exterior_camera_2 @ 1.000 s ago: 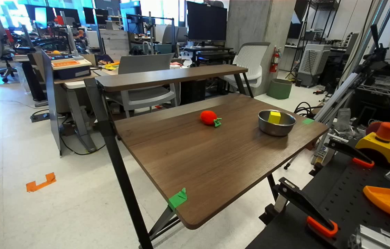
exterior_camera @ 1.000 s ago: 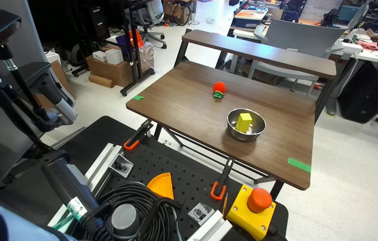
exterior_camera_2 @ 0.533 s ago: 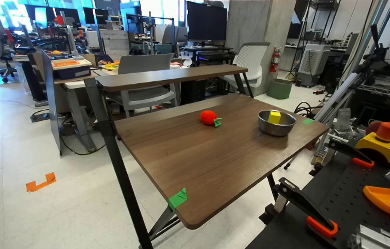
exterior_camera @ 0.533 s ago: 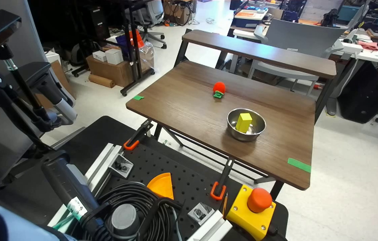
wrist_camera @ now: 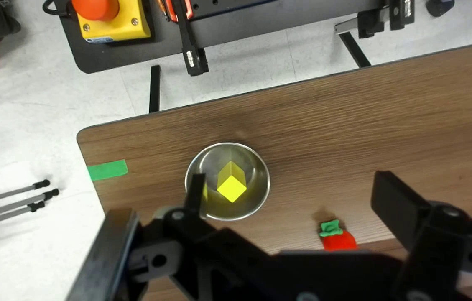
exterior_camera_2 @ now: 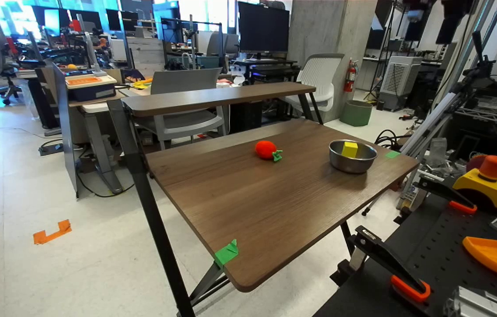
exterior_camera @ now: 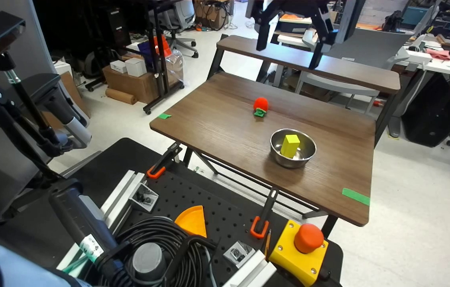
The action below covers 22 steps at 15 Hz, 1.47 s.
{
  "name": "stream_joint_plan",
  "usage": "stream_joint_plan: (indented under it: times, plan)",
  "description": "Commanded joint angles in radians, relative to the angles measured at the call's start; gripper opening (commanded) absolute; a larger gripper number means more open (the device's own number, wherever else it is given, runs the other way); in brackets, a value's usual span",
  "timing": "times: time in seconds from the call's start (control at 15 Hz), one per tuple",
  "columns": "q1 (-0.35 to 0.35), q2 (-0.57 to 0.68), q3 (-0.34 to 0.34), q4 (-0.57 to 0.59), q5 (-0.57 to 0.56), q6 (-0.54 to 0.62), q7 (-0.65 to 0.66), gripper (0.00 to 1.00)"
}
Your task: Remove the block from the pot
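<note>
Zero steps of the removal look done: a small yellow-green rectangular block (exterior_camera: 290, 146) sits inside a round, shallow, shiny silver metal pot (exterior_camera_2: 350, 165), plain in both exterior views and the wrist view. Block looks stood on end, roughly upright; whether it touches the pot wall, cannot tell. Pot rests upright on a brown wood-look rectangular table (exterior_camera: 217, 115), toward one end of it, near a strip of green tape (wrist_camera: 107, 170). Farther out, on the same table and well apart from the pot, lies a red rounded object with a green top (exterior_camera: 260, 104); not part of the job by the task sentence. Black two-fingered gripper (exterior_camera: 288, 57) hangs high above the table, at the top of an exterior view, jaws spread wide, nothing held, touching neither block nor pot. In the wrist view one jaw hides part of the pot, and the block shows nearer that jaw than the other, so I judge lining-up unfinished. Progress, my guess: approach stage at most. Left to do: centre over block, lower inside the pot walls, close on block, lift past the rim, set it down outside the pot, let go.
</note>
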Motion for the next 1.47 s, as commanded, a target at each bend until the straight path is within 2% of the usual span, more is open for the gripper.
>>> stream_joint_plan:
  times: [0.0, 0.47, 0.8, 1.4]
  plan:
    - [-0.02, 0.157, -0.021, 0.091, 0.043, 0.054, 0.026, 1.0]
    - [-0.03, 0.372, -0.036, 0.185, 0.132, 0.155, 0.095, 1.0]
    - [-0.032, 0.501, -0.045, 0.234, 0.111, 0.213, 0.172, 1.0]
    - [-0.02, 0.699, -0.071, 0.349, 0.11, 0.238, 0.298, 1.0]
